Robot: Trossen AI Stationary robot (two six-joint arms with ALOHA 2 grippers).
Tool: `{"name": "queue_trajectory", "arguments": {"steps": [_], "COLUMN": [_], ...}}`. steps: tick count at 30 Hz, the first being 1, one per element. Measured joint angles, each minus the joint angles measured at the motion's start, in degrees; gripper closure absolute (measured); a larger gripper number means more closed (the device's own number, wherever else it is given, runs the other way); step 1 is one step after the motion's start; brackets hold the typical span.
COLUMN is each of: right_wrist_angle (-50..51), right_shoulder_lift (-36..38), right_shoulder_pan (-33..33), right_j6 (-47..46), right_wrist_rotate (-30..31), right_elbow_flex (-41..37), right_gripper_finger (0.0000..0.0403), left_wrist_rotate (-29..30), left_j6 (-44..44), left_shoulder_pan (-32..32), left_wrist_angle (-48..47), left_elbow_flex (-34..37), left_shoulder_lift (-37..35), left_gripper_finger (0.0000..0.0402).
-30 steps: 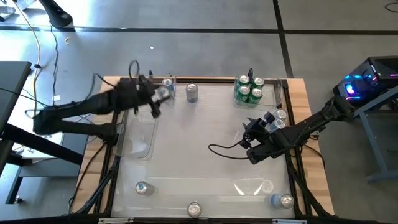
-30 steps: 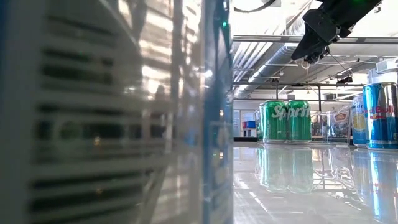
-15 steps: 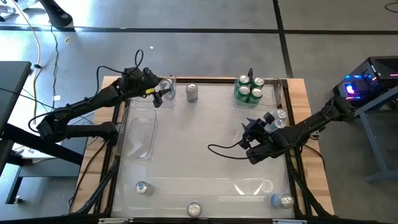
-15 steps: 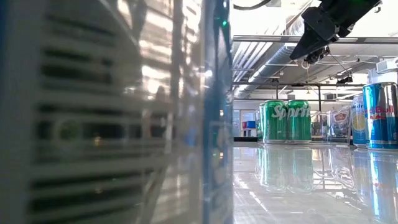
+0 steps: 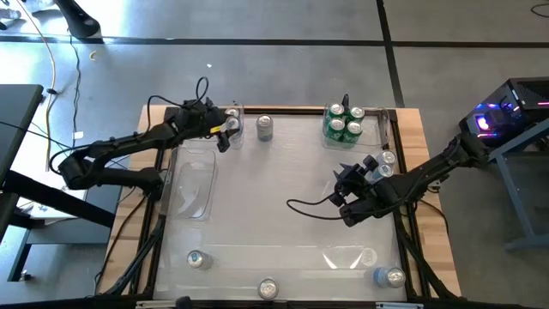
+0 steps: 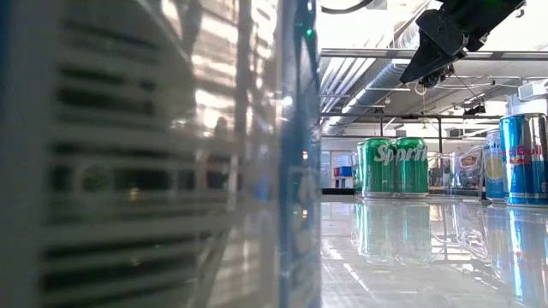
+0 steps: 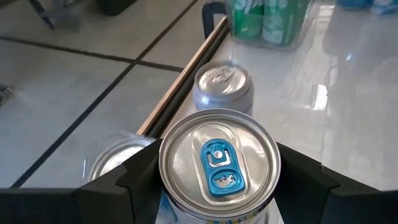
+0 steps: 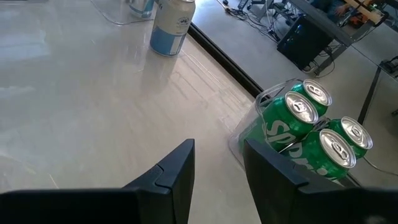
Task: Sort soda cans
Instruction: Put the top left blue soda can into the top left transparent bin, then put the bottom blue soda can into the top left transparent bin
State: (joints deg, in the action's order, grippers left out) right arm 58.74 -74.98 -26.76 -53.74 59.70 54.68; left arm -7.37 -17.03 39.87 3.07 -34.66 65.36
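1. While your left claw (image 7: 219, 186) is closing its two dark fingers on either side of a silver-topped can with a blue tab (image 7: 219, 163), it is holding that can at the table's far left corner, right by the wooden edge.
2. Just beside the held can, you are passing another silver can (image 7: 222, 87) standing on the table, and a further can top (image 7: 115, 163) is showing inside what looks like a clear tray on the other side.
3. Your right claw (image 8: 217, 163) is hanging empty over the middle-right of the table (image 5: 274, 197), fingers parted with nothing between them.
4. Ahead of it, four green cans (image 5: 344, 123) are standing grouped together at the far edge in a clear tray, so that colour is looking sorted.
5. Two more cans (image 5: 383, 165) are sitting near the right edge, close to the right arm.
6. Along the near edge, three loose cans are waiting: one at the left (image 5: 196, 258), one in the middle (image 5: 268, 288) and one at the right (image 5: 394, 277).
7. I am judging the job as roughly half done; you are placing a silver-blue one now, and the near-edge cans are remaining to be gathered.
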Motion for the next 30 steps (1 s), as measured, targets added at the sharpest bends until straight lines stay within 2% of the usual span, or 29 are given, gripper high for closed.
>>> {"name": "queue_trajectory", "arguments": {"steps": [4,10,18,25,30], "right_wrist_angle": [-0.3,-0.4,-0.4,-0.4,-0.4], "right_shoulder_lift": [0.0,0.0,0.0,0.0,0.0], "right_shoulder_pan": [0.0,0.0,0.0,0.0,0.0], "right_j6": [0.0,0.0,0.0,0.0,0.0], "right_wrist_rotate": [-0.1,-0.1,-0.1,-0.1,-0.1], "right_elbow_flex": [0.0,0.0,0.0,0.0,0.0], "right_gripper_finger": [0.027,0.027,0.027,0.027,0.027], "left_wrist_rotate": [0.2,0.8,1.4,2.7,5.8], "left_j6": [0.6,0.5,1.7,1.9,1.9], "left_shoulder_pan": [1.2,2.1,2.1,2.0,0.2], "left_wrist_angle": [0.3,1.1,1.6,-1.0,-9.5], "left_elbow_flex": [0.1,0.0,-0.1,-1.8,-6.0], "left_shoulder_lift": [1.8,4.2,5.5,1.1,-5.4], "left_gripper_finger": [0.0168,0.011,0.0101,0.0099,0.01]}}
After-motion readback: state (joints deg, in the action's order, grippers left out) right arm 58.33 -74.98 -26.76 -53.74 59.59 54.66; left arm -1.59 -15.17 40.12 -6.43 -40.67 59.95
